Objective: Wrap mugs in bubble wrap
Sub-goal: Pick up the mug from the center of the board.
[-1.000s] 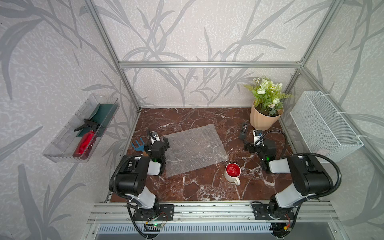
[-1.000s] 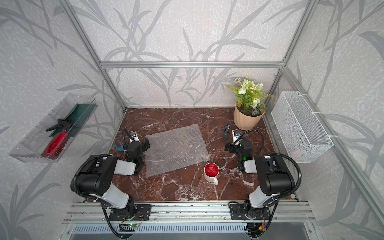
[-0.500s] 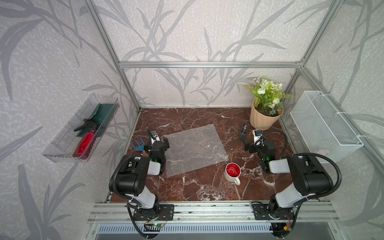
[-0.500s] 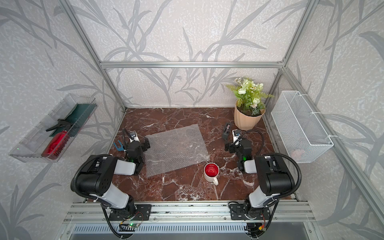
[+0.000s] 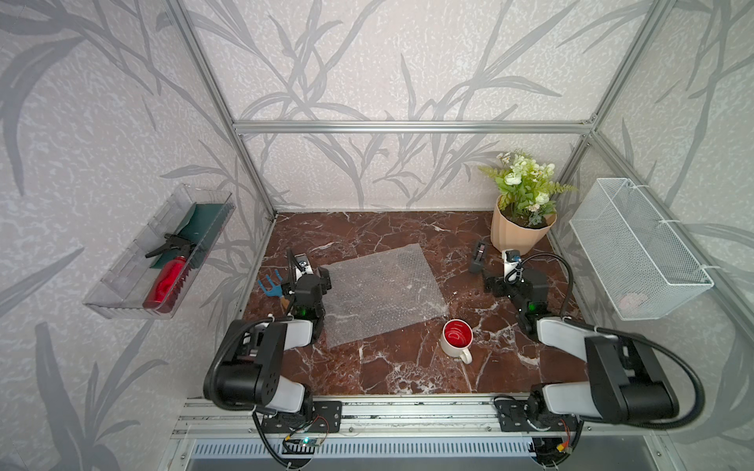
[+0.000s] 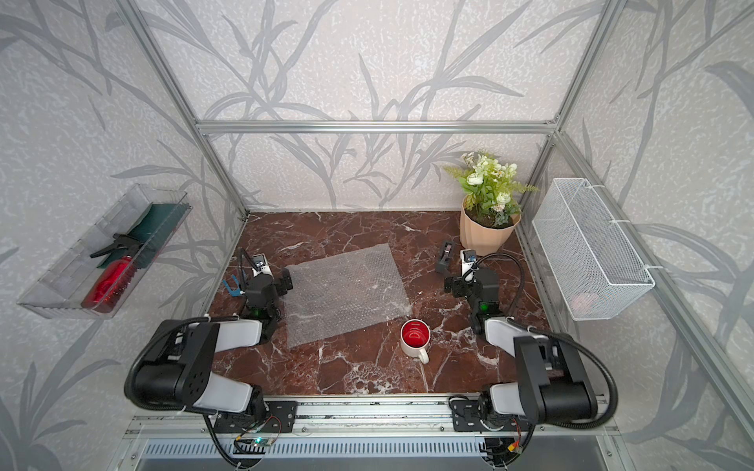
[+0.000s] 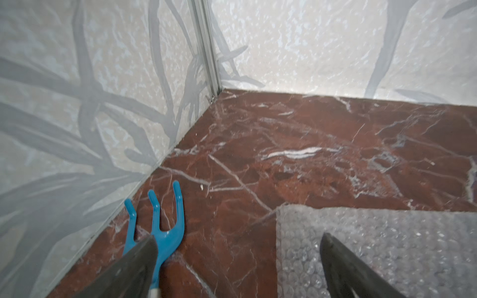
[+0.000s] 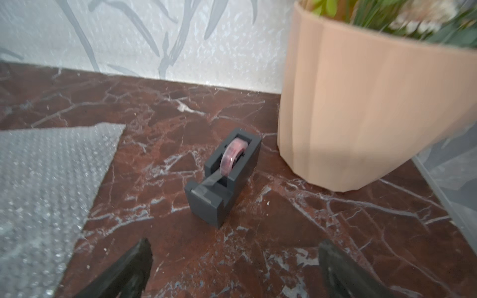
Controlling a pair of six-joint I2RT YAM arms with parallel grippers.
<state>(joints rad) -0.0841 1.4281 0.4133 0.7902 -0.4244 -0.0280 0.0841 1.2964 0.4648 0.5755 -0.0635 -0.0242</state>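
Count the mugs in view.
1. The mug stands upright on the table, beside the near right corner of the bubble wrap, not on it. Contents of the wall basket are unclear.

Upright mug (image 6: 415,337) stands just beside the flat bubble wrap (image 6: 344,291).

walls (image 5: 408,61): pale, grey leaf pattern | floor (image 5: 367,228): red-brown marble, white veins | frame (image 5: 408,127): metal bars | wall-mounted: clear tray (image 5: 122,279), white wire basket (image 5: 636,253) | light: even

No lettering, number or sign is readable in any view. The mug (image 5: 457,339) and tape dispenser (image 8: 228,180) show plain surfaces.
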